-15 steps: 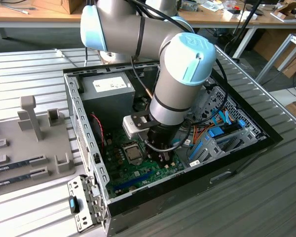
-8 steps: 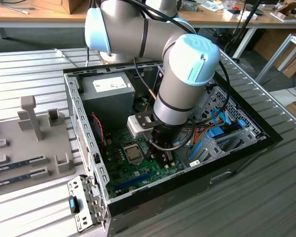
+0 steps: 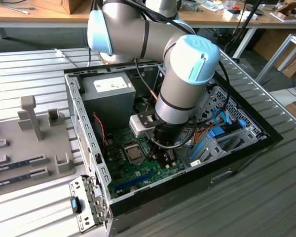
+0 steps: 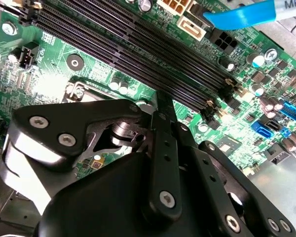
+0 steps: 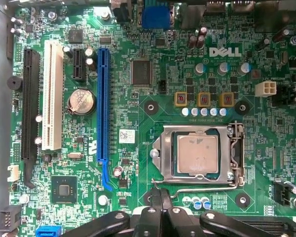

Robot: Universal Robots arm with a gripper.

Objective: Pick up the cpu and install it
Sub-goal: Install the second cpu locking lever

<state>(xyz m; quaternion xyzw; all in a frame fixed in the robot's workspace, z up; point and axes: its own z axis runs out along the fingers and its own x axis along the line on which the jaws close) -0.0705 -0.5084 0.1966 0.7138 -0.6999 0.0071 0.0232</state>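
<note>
A workshop with wooden benches is seen at the back, and a ribbed grey metal surface (image 3: 266, 197) carries an open computer case (image 3: 84, 128). The arm is reached down into the case, and the hand (image 3: 164, 148) is held low over the green motherboard (image 5: 138, 163). In both wrist views the fingers (image 5: 155, 197) are seen pressed together with nothing between them.

The cpu (image 5: 197, 154) is seated in the metal-framed socket (image 5: 160, 153) just ahead of the fingertips, apart from them, its grey top facing up. A thin wire lever (image 5: 192, 186) is laid along the socket edge nearest the hand. In the exterior view the cpu (image 3: 134, 153) is seen just beside the hand, toward the exterior view's left.

White printed lettering is carried on the board beyond the socket from the hand, and a small white sticker (image 5: 127, 135) is stuck beside the long blue slot (image 5: 103, 98). A white label (image 3: 111, 85) is borne by the power supply at the far end of the case.

In the second wrist view the black memory slots (image 4: 138, 49) are run close past the hand (image 4: 163, 101). Open board is left between the socket and the blue slot; the case walls stand well apart from the hand.
</note>
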